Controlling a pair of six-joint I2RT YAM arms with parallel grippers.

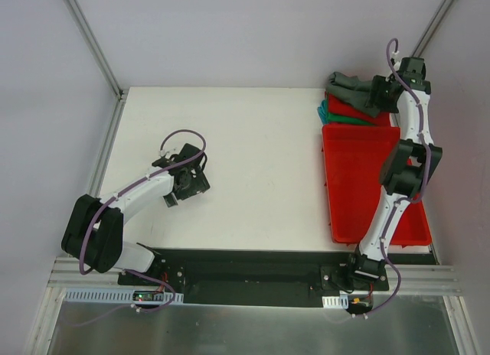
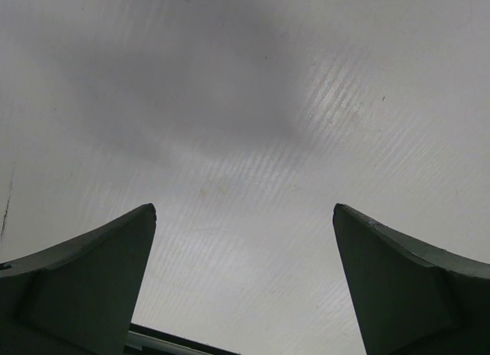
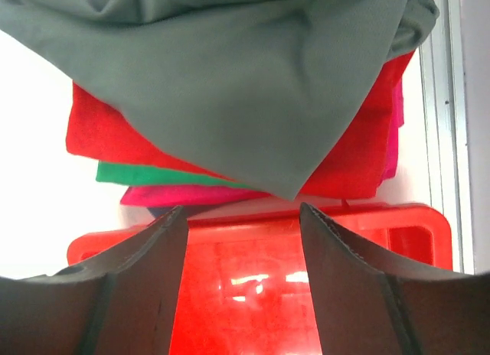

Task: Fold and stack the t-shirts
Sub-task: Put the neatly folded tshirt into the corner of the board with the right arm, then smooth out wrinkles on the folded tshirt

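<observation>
The charcoal-grey t-shirt [image 3: 230, 87] lies loose and crumpled on top of the pile at the far right corner of the table [image 1: 253, 141]; under it the red t-shirt [image 3: 99, 133] is folded flat; the teal-green t-shirt [image 3: 145, 174] shows only a thin edge below.

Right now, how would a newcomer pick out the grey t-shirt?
Find the red tray on the right side of the table; a cloth pile sits just beyond its far end. The grey t-shirt lies on top, loosely rumpled, unlike the red t-shirt and green t-shirt folded flat beneath it.
</observation>
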